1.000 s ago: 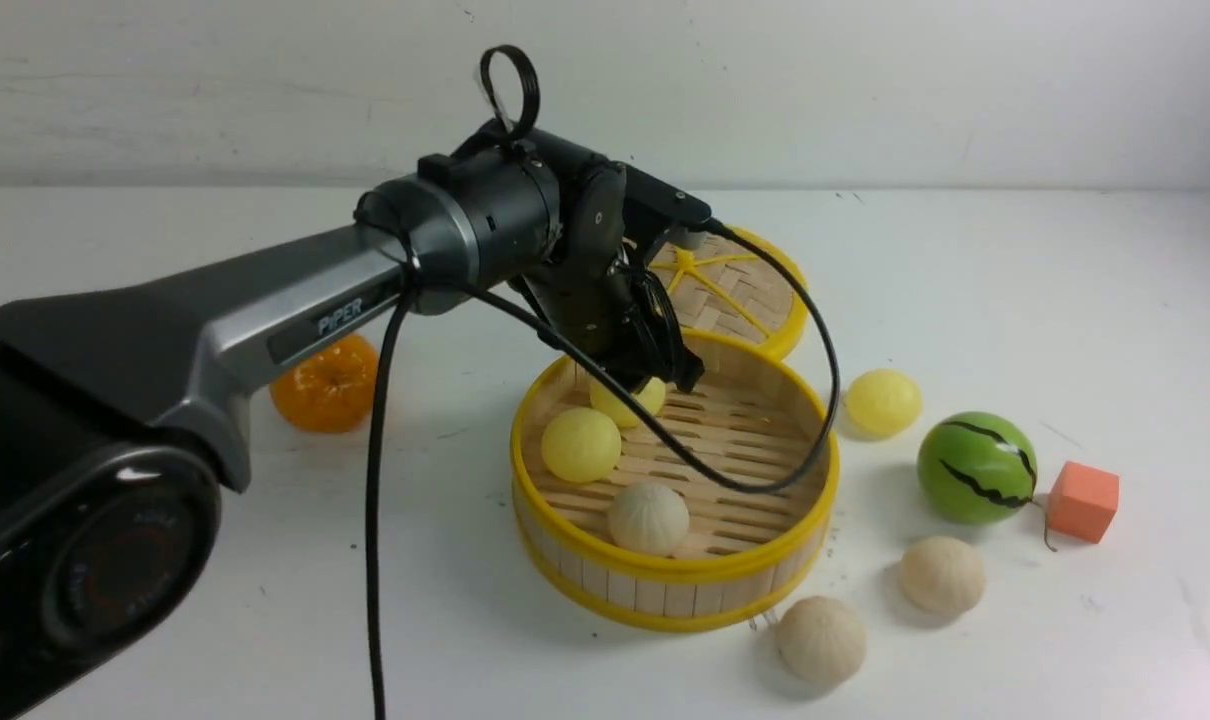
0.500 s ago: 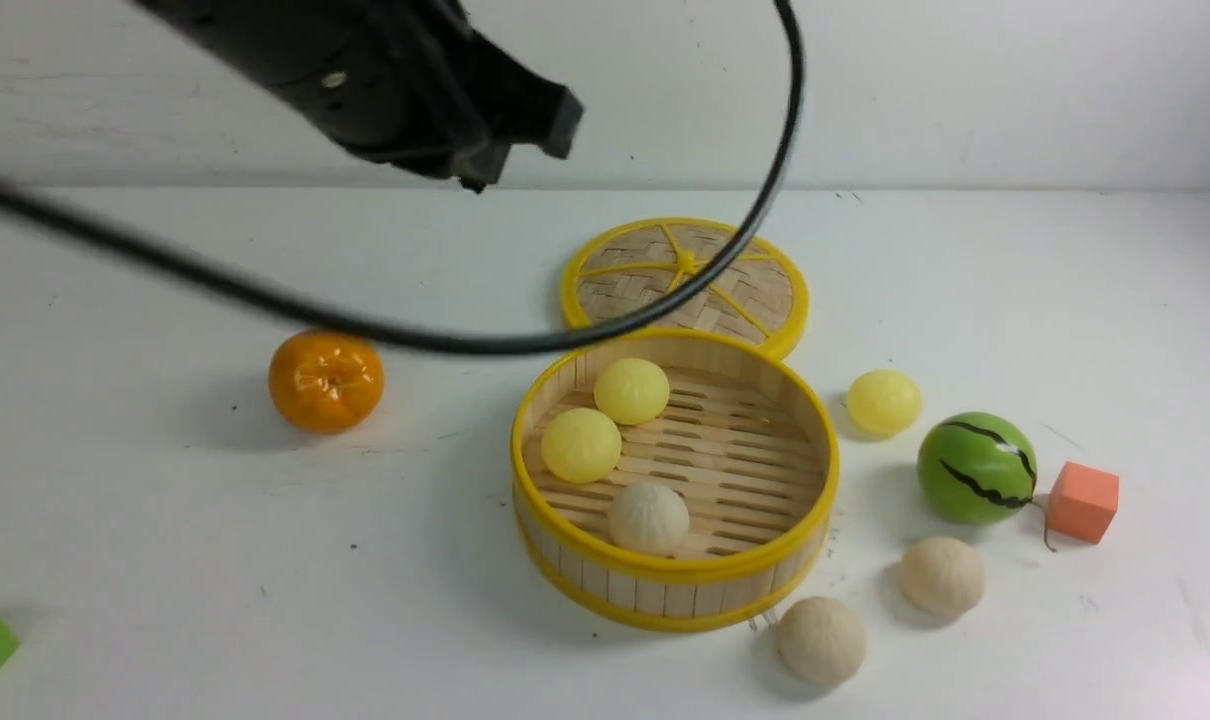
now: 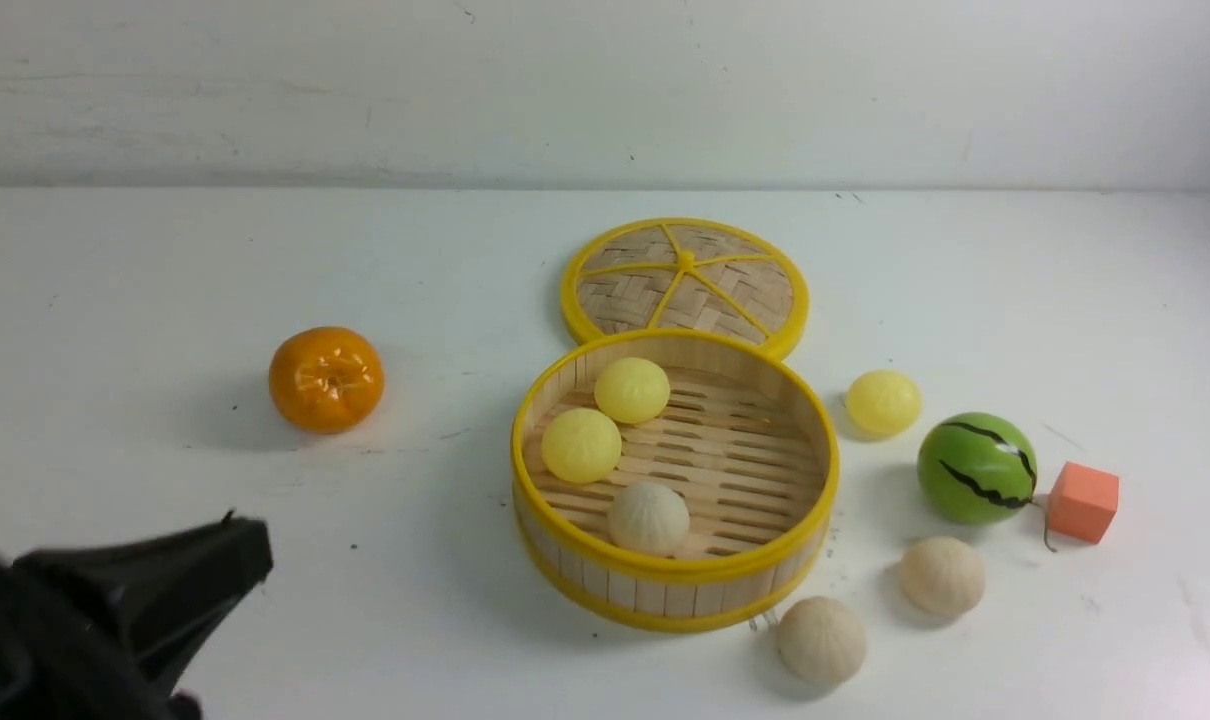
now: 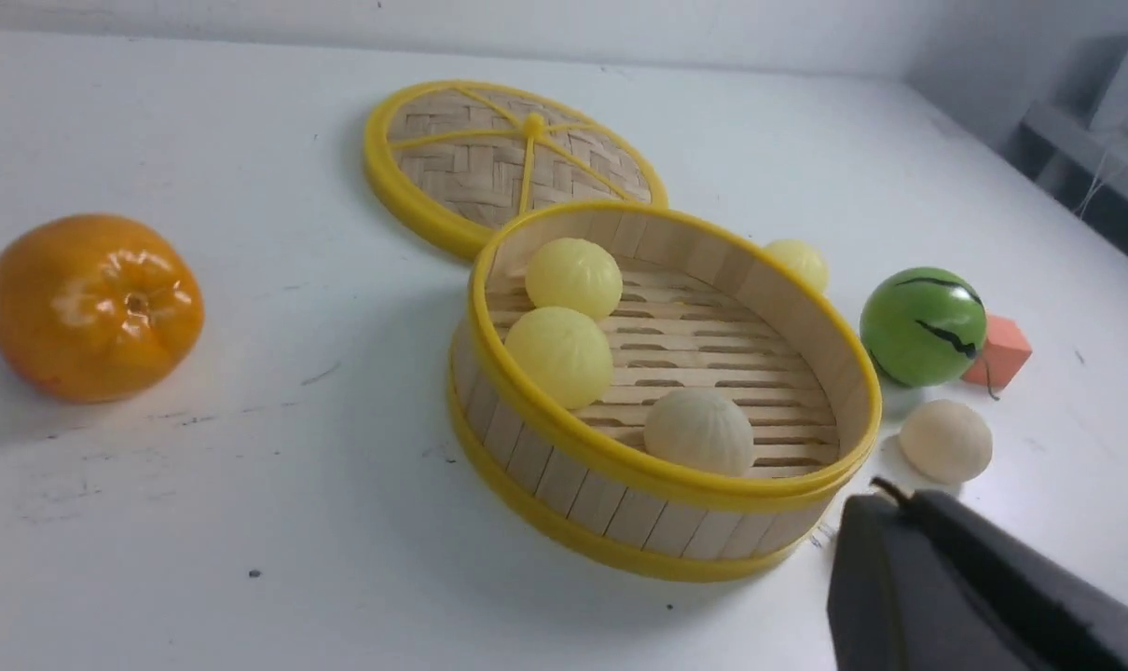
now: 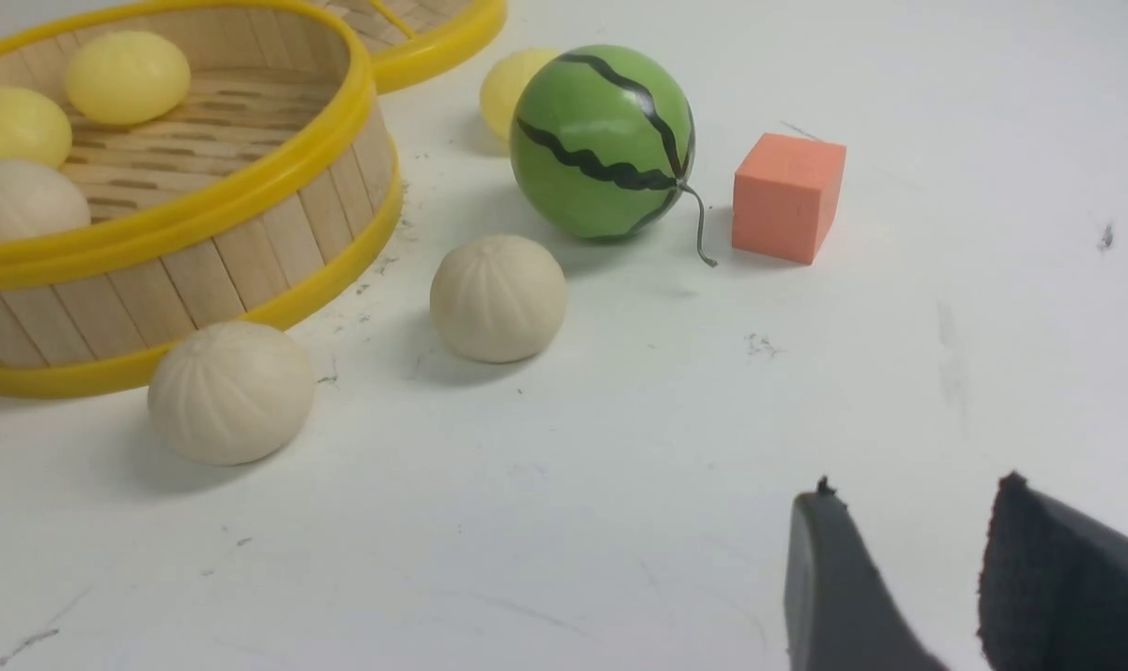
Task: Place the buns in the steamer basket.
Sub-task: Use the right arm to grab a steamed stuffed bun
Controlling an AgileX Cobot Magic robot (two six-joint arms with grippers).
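A second ago my left pincer [image 3: 240,550] was down inside the basket [image 3: 675,573], over a yellow bun near its far-left wall. Now that arm has pulled back to the lower left of the front view, jaws together on nothing. The far yellow bun [image 3: 632,390] lies on the slats, just beside the near yellow bun [image 3: 580,445]. A pleated bun [image 3: 648,518] sits against the front wall. By my count that makes three buns in and three still out on the counter [image 3: 165,250].

All three left are to the right of the basket, so I judge them to be work for my right pincer [image 5: 914,508]. It hangs low at the lower right of its own view, jaws apart and empty.

- The low pleated bun [image 3: 821,640] is just beside the basket's bottom rim, so there is little room on that side.
- The right pleated bun [image 3: 942,574] has bare counter all round and looks the easiest.
- The loose yellow bun [image 3: 883,402] sits between the basket wall and the melon [image 3: 977,467], with the cube [image 3: 1083,500] beyond. That gap is narrow, and a careless pass might roll the melon.

The right half of the basket floor is free for drops. The lid [image 3: 685,280] touches the far rim, and the orange [image 3: 326,380] lies well apart on the left.
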